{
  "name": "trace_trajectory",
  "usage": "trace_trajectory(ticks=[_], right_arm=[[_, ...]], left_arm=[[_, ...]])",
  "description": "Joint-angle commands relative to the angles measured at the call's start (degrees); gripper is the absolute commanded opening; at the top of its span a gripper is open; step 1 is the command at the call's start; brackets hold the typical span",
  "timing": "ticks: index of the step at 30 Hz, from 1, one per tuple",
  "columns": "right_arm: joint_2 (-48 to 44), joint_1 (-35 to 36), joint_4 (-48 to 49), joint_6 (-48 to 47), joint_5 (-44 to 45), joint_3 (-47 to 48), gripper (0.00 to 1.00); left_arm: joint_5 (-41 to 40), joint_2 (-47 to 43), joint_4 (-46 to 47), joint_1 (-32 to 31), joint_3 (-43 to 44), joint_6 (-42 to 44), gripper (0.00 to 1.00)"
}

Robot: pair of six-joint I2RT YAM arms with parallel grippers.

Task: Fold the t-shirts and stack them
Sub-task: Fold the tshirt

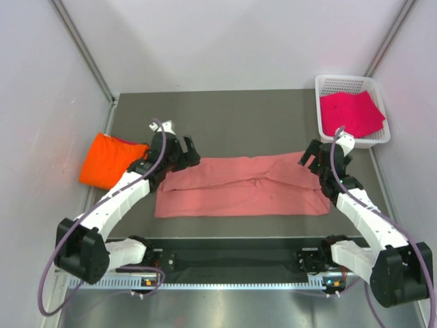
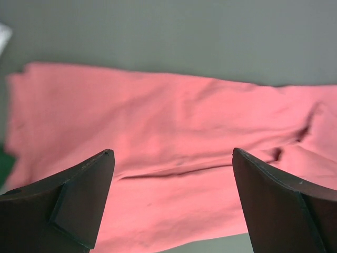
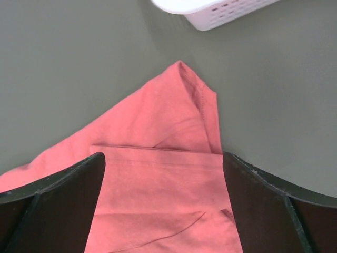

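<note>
- Pink shirt (image 1: 242, 186) lies flat in the middle of the table (image 1: 239, 123), folded into a long band; its long axis runs left to right, with the right end angled slightly far.
- Left gripper (image 1: 186, 154) hangs over the band's far left corner; its fingers are wide apart with nothing between them (only cloth below).
- Right gripper (image 1: 308, 158) is at the far right corner; its fingers are likewise spread and hold nothing; that corner tapers to a point aimed at the basket (image 1: 326, 84).
- Magenta shirt (image 1: 351, 113) lies in the basket, far right; orange shirt (image 1: 109, 159) lies folded at the left edge.
</note>
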Motion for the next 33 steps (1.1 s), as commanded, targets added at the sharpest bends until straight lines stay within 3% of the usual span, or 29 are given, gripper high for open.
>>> trace_trajectory(ticks=[1,8,10,19,24,27,33], right_arm=[[-1.7,-5.4,-0.4,1.0,-4.4,-0.7,0.91],[-2.9,-16.1,-0.2,1.5,-16.0,-3.5,0.82],[-2.8,-17.0,0.4,1.5,-16.5,-3.8,0.80],[5.1,-17.4,4.0,0.9,-20.5,-2.9,0.56],[11.2,-17.3,4.2,1.0,-23.2,-1.2,0.57],[11.0,-17.3,4.9,1.2,-23.1,-2.0,0.57],[9.3,-17.4,4.7,1.2,-22.2,-2.6,0.57]], left_arm=[[2.1,4.3,7.0,-3.8,5.0,-0.1,0.97],[4.5,19.4,10.3,-12.6,16.5,1.9,0.91],[5.2,24.4,12.0,-14.9,18.8,2.3,0.89],[11.6,46.1,11.3,-19.4,39.8,4.3,0.72],[17.3,50.5,13.2,-20.2,43.6,4.1,0.66],[20.2,52.8,13.8,-20.7,44.8,5.2,0.66],[23.9,58.3,15.1,-22.5,49.3,6.9,0.56]])
